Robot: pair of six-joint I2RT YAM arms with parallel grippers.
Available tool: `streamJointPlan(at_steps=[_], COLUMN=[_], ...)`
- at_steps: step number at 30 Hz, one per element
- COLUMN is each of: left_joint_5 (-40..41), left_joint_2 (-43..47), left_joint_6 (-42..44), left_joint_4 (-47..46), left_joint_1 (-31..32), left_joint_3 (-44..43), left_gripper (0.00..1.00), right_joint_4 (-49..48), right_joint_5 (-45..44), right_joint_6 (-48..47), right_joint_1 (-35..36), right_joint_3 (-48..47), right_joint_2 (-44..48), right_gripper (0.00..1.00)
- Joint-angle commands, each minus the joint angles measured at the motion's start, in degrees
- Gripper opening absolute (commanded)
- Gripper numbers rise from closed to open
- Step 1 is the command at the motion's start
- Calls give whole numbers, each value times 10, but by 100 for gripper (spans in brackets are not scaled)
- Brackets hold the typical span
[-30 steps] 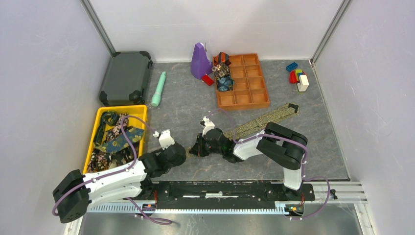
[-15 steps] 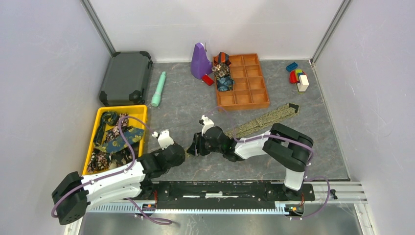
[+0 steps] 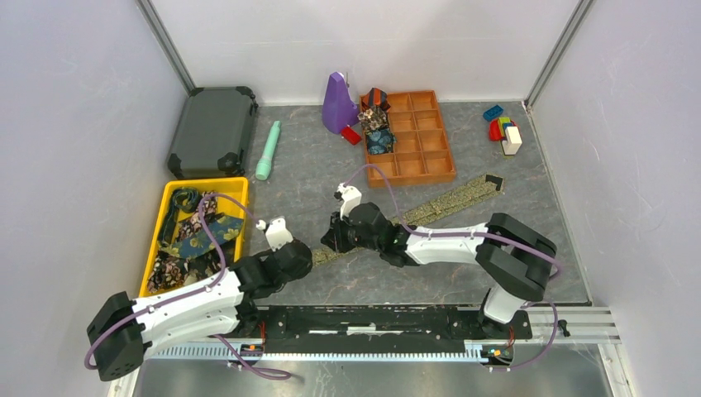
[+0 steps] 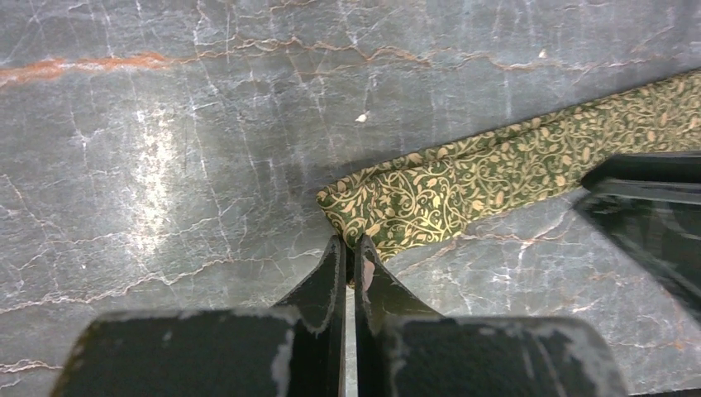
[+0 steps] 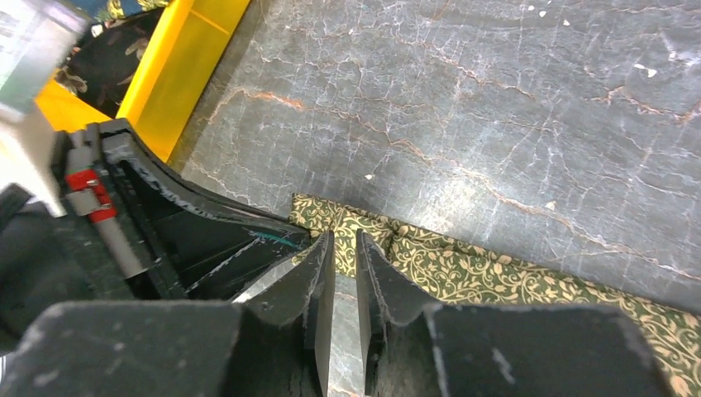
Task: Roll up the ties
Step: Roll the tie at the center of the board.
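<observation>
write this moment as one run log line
olive-gold tie: flat, unrolled | left gripper: shut at tie end | right gripper: narrowly open above same end

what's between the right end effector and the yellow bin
The left arm's wrist and left end effector sit between the right end effector and the yellow bin. Both the top and right wrist views show it.

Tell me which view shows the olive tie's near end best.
Left wrist: the tie's end fills mid-frame, leaf pattern sharp. Right wrist shows it partly behind the fingers; top external shows only a tiny strip.
</observation>
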State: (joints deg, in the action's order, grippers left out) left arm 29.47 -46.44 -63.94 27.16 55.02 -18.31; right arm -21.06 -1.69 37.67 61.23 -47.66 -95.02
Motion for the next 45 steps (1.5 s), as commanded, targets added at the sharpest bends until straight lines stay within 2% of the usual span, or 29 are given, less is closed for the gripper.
streamJointPlan(at_steps=[1,12,26,45], left_joint_5=[2,-2,-10,-37], left_joint_2=[3,3,-32,-103], left_joint_6=[11,22,43,82], left_joint_4=[27,78,135,175], left_joint_1=[-3,-3,-3,-3], left_joint_3=[-43,-91,-154,-234], left_gripper=[2,2,2,2], right_joint_4=[6,7,39,-7], right_joint_5=[15,43,23,59], right_joint_6=[-29,-24,-40,-5], right_joint_1=[9,27,28,39], right_joint_3=[-41,-79,-88,-69], right_joint_2=[-37,-113,-85,-107], right_gripper=[20,17,18,17])
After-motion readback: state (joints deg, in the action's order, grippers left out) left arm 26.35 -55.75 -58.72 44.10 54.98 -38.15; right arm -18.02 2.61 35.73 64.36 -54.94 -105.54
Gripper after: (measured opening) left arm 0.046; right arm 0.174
